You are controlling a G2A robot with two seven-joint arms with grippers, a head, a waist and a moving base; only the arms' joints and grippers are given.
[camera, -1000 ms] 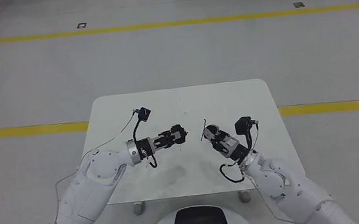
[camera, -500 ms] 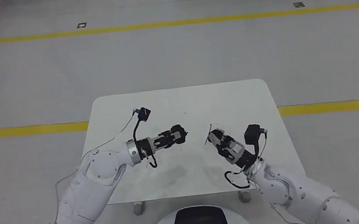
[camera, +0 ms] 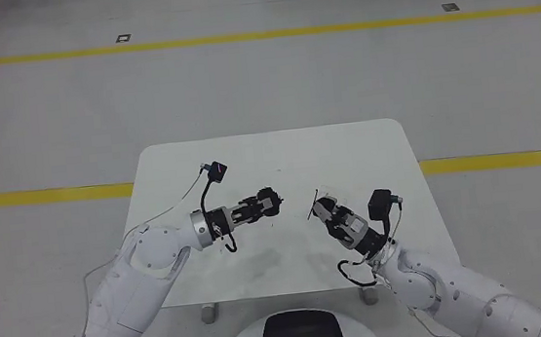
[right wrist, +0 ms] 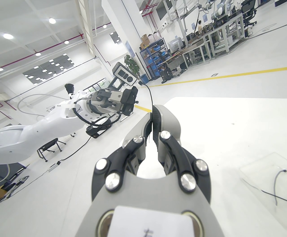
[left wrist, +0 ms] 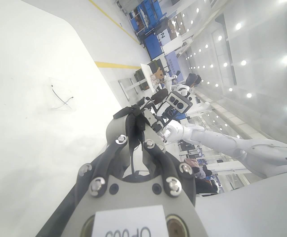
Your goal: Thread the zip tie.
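Above a white table (camera: 367, 149), the right gripper (right wrist: 152, 114) pinches a thin black zip tie (right wrist: 151, 96); the left gripper (camera: 272, 201), facing it nearby, is clenched.

White table (camera: 367, 149) w/ clear pouch (left wrist: 56, 82), thin black ties (left wrist: 61, 99) inside.

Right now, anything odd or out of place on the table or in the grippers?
Nothing stands out. The right gripper is shut on the zip tie, which curves up free, apart from the left gripper. Spare ties lie crossed on a clear sheet on the table. No damage or spill.
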